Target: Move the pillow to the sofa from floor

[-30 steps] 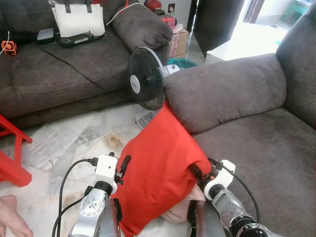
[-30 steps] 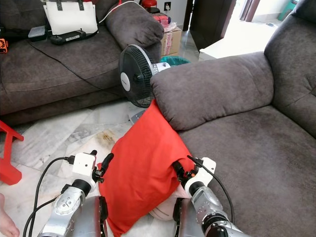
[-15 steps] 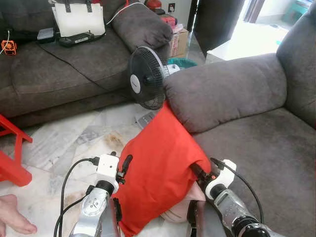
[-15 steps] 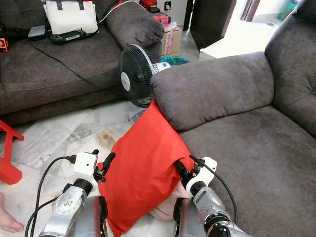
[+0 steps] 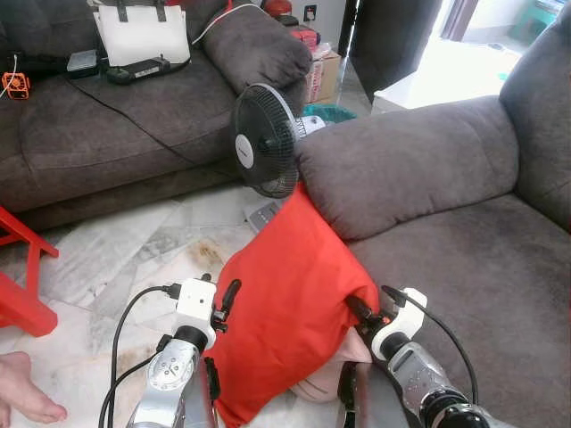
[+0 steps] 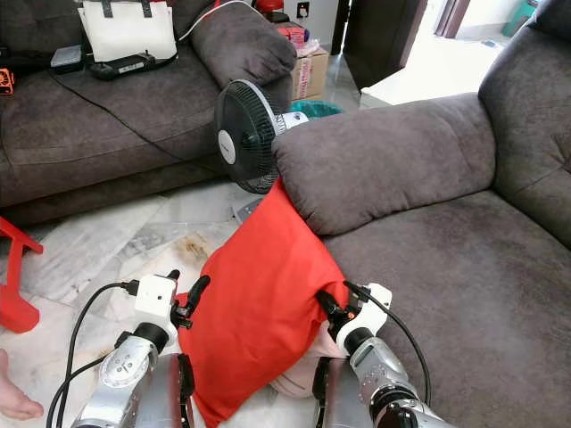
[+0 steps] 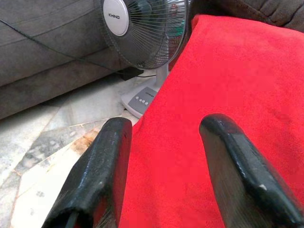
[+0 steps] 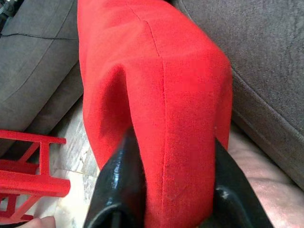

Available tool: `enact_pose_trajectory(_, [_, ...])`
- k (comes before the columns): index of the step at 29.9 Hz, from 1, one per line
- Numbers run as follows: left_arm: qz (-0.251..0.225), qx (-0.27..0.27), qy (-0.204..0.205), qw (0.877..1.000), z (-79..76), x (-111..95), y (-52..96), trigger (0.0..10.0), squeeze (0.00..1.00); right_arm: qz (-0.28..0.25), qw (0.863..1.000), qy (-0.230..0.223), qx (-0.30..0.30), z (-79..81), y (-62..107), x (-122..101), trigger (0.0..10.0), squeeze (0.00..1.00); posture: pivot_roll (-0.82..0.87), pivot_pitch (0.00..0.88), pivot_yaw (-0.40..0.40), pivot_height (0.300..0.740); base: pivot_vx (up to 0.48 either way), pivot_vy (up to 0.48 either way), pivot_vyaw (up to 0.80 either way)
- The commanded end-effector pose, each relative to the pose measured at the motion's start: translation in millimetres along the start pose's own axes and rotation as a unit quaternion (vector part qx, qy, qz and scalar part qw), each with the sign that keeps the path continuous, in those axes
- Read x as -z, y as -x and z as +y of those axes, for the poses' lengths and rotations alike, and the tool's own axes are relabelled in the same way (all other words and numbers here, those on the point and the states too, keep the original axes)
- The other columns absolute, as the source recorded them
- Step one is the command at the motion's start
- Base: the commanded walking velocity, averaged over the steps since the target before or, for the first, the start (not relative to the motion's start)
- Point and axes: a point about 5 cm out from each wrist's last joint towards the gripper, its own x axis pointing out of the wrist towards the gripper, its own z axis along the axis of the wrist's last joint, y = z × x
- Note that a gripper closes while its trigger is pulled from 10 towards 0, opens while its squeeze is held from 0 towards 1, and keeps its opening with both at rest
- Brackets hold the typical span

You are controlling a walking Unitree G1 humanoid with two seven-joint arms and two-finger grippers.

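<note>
Pinching one edge of the red pillow [image 5: 290, 303] between its narrow fingers, the right gripper [image 8: 173, 190] holds it beside the sofa [image 5: 464, 259] — the left gripper [image 7: 164, 175] holds its spread fingers at the opposite side, near the fan [image 5: 265, 141].

A black desk fan [image 5: 264, 140] stands on the marble floor [image 5: 116, 259]. A white bag [image 5: 141, 34] rests on the far couch [image 5: 98, 134]; a red stool [image 5: 22, 285] sits at near left beside a bare foot [image 5: 27, 399].
</note>
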Motion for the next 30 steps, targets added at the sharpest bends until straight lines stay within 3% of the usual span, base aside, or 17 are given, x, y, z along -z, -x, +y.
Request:
enact_pose_trajectory(1, [-0.001, 0.002, 0.005, 1.000, -1.0, 0.6, -0.4, 10.0, 0.00, 0.002, 1.000, -0.003, 0.002, -3.4, 2.4, 0.0, 0.0, 0.00, 0.12, 0.094, -0.069, 0.550, 0.000, 0.000, 0.00])
enact_pose_trajectory(30, [-0.001, 0.006, 0.004, 1.000, -3.0, -0.1, -1.5, 10.0, 0.00, 0.003, 1.000, 0.006, 0.008, -3.4, 2.3, 1.5, 0.0, 0.00, 0.11, 0.089, -0.057, 0.550, 0.000, 0.000, 0.00])
